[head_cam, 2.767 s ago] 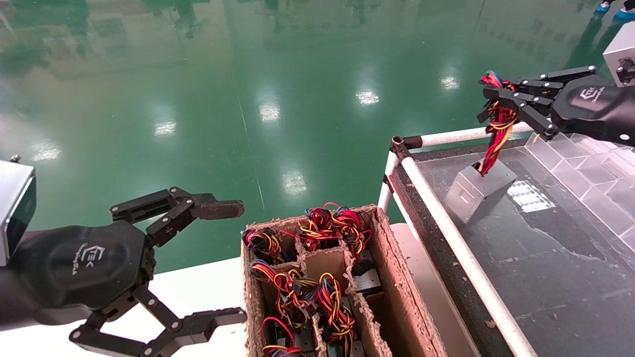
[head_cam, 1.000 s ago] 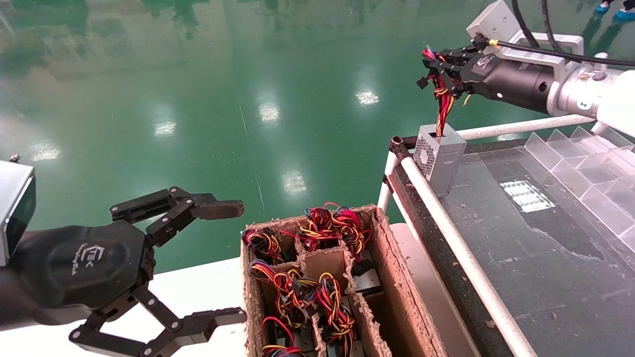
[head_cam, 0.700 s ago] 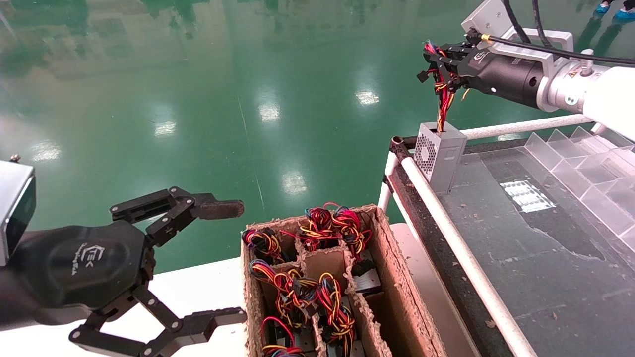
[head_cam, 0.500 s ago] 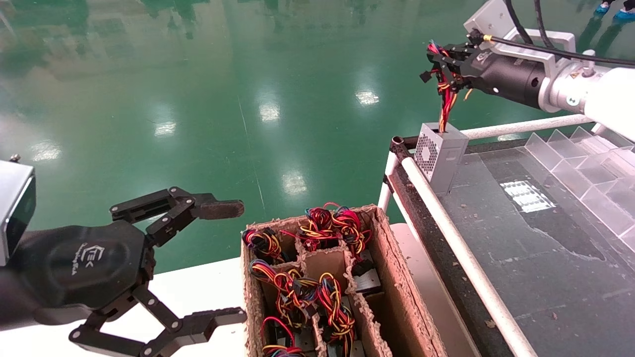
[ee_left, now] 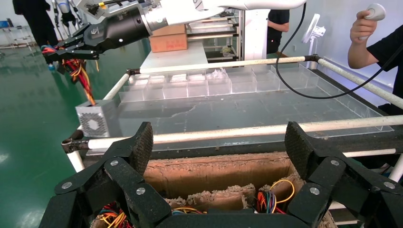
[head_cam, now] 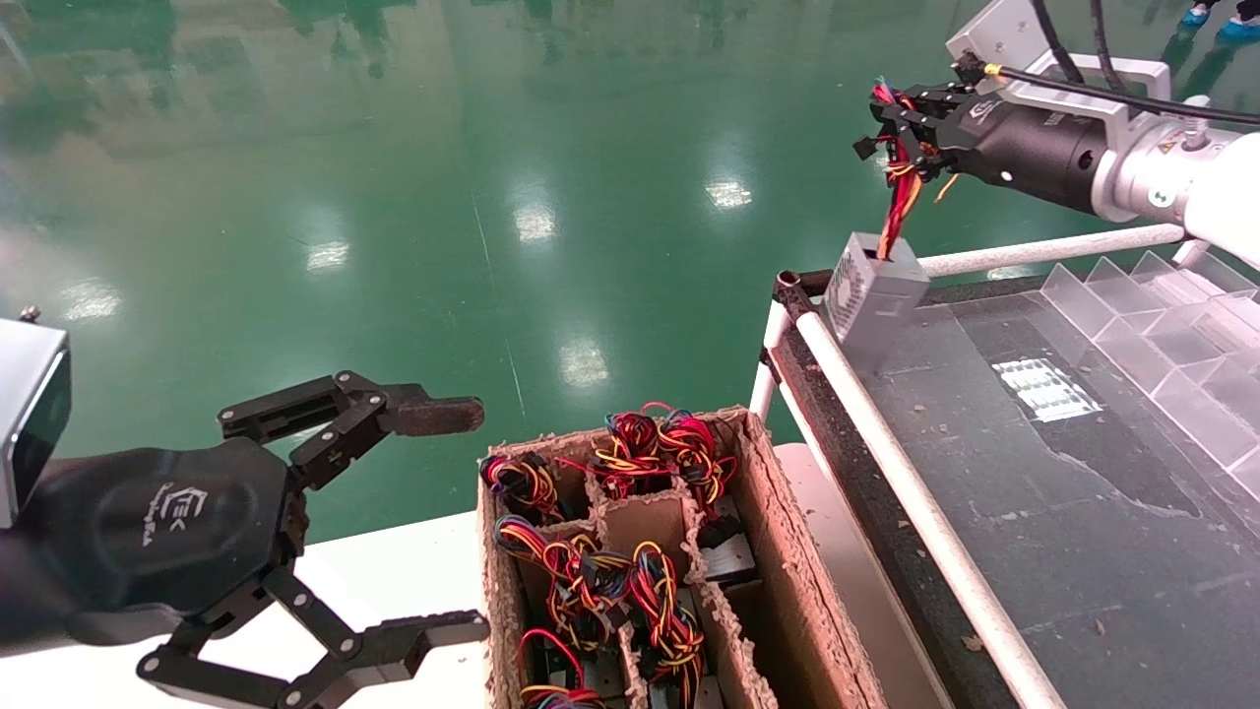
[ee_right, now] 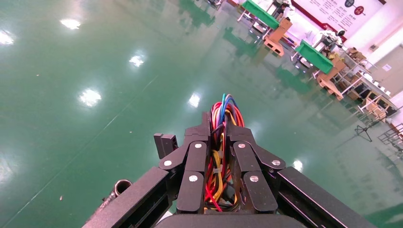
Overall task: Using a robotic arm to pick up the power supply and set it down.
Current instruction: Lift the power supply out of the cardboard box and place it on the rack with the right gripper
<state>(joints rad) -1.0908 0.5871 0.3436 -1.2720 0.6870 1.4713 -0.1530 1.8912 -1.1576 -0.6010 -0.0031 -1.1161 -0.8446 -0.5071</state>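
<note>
The right gripper [head_cam: 901, 138], clamped on a bundle of coloured wires [head_cam: 898, 202], dangles the power supply [head_cam: 871, 295] over the far-left corner of the dark table [head_cam: 1083, 512]. The box hangs at about 7 o'clock from the fingers, tilted, its long axis running along the slanting wires, its lower end at or just above the tabletop beside the white rail [head_cam: 915, 502]. The left gripper [head_cam: 433, 522] idles spread wide near the cardboard box [head_cam: 778, 551], well apart; the left arm is plainly the nearer.
</note>
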